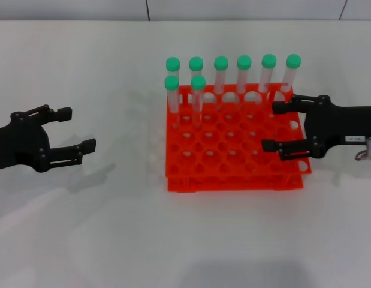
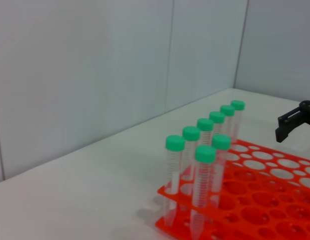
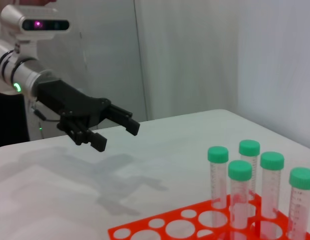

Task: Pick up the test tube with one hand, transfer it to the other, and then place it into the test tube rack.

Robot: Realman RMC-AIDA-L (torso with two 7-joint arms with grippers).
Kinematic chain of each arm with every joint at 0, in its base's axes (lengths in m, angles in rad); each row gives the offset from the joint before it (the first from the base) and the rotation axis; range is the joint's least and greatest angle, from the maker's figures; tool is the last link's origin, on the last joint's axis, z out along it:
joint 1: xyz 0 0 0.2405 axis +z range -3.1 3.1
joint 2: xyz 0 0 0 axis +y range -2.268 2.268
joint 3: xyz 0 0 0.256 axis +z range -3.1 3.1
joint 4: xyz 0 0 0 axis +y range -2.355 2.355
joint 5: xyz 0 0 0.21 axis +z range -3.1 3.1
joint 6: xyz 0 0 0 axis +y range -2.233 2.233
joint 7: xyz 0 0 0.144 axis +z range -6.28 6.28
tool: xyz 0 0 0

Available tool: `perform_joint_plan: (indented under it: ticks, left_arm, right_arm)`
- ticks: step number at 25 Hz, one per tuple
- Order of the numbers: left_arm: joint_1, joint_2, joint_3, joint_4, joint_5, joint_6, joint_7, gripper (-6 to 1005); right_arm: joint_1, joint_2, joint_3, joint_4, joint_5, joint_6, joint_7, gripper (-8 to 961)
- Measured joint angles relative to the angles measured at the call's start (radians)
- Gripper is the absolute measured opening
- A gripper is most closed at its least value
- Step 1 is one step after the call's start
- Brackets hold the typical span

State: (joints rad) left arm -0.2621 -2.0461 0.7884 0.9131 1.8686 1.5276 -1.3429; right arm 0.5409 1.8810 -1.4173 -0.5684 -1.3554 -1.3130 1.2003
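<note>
Hovering: right tool [image 1: 274,126] agape over rack [image 1: 233,180]; left tool [image 1: 78,128] agape, apart.

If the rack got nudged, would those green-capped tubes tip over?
Probably not: each test tube stands upright through holes in the two-tier test tube rack. They look empty and light, so they might wobble. Laid flat, a round tube would likely roll.

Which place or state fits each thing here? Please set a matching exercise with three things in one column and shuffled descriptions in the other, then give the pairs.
1. left gripper
2. right gripper
3. test tubes

A. standing upright in the rack's far rows
B. open, over the rack's right edge
C. open, over bare table left of the rack

Pairs: 1-C, 2-B, 3-A
</note>
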Motion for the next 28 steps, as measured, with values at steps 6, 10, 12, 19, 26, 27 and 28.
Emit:
perform_joint_plan:
  ticks: [6,10,12,19,26,27,28]
  left_arm:
    - [-0.03,0.032,0.0,-0.033,0.005,0.058,-0.018,881]
    - [-0.081,0.074,0.0,-0.116,0.005,0.108,-0.014,881]
    - [-0.1,0.089,0.003,-0.143,0.009,0.126,-0.011,882]
    - [-0.14,0.097,0.006,-0.15,0.05,0.159,-0.012,882]
    - [-0.167,0.098,0.009,-0.152,0.072,0.177,-0.017,881]
    - [-0.169,0.098,0.009,-0.152,0.075,0.177,-0.018,882]
    - [-0.17,0.098,0.009,-0.152,0.076,0.177,-0.019,882]
  right_arm:
    - [-0.007,-0.016,0.057,0.002,-0.053,-0.074,-0.002,876]
    - [-0.004,-0.012,0.145,0.021,-0.127,-0.123,-0.004,876]
    - [-0.004,-0.012,0.164,0.024,-0.14,-0.137,-0.006,876]
    - [-0.007,-0.023,0.168,0.026,-0.155,-0.154,-0.015,877]
    - [-0.007,-0.026,0.17,0.026,-0.17,-0.163,-0.015,877]
    - [-0.007,-0.026,0.17,0.026,-0.17,-0.163,-0.015,876]
    - [-0.007,-0.026,0.17,0.026,-0.171,-0.163,-0.015,876]
